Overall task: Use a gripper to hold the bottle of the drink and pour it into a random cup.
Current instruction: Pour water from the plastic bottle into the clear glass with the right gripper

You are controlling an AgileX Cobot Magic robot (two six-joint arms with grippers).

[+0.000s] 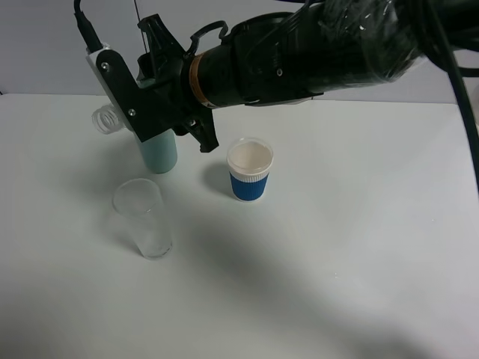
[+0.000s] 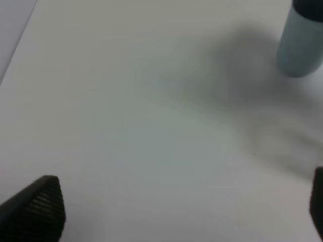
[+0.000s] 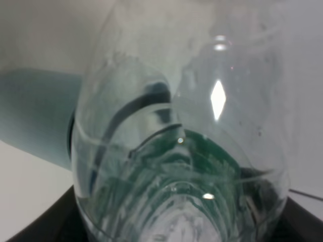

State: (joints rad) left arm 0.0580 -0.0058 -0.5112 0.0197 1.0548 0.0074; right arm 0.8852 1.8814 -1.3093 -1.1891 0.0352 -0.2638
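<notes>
My right gripper (image 1: 142,90) reaches across to the far left and is shut on the bottle of the drink (image 1: 105,118). Only the bottle's clear threaded neck shows there, pointing left beside the teal cup (image 1: 159,153). In the right wrist view the clear bottle (image 3: 176,151) with its green label fills the frame between the dark jaws, and the teal cup (image 3: 30,116) lies behind it. The clear glass cup (image 1: 144,218) stands upright in front of the teal cup, below and apart from the bottle. My left gripper (image 2: 176,212) is open and empty above bare table.
A white paper cup with a blue band (image 1: 251,169) stands right of the teal cup. The teal cup (image 2: 303,40) also shows in the left wrist view. The white table (image 1: 359,247) stretches to the right and front.
</notes>
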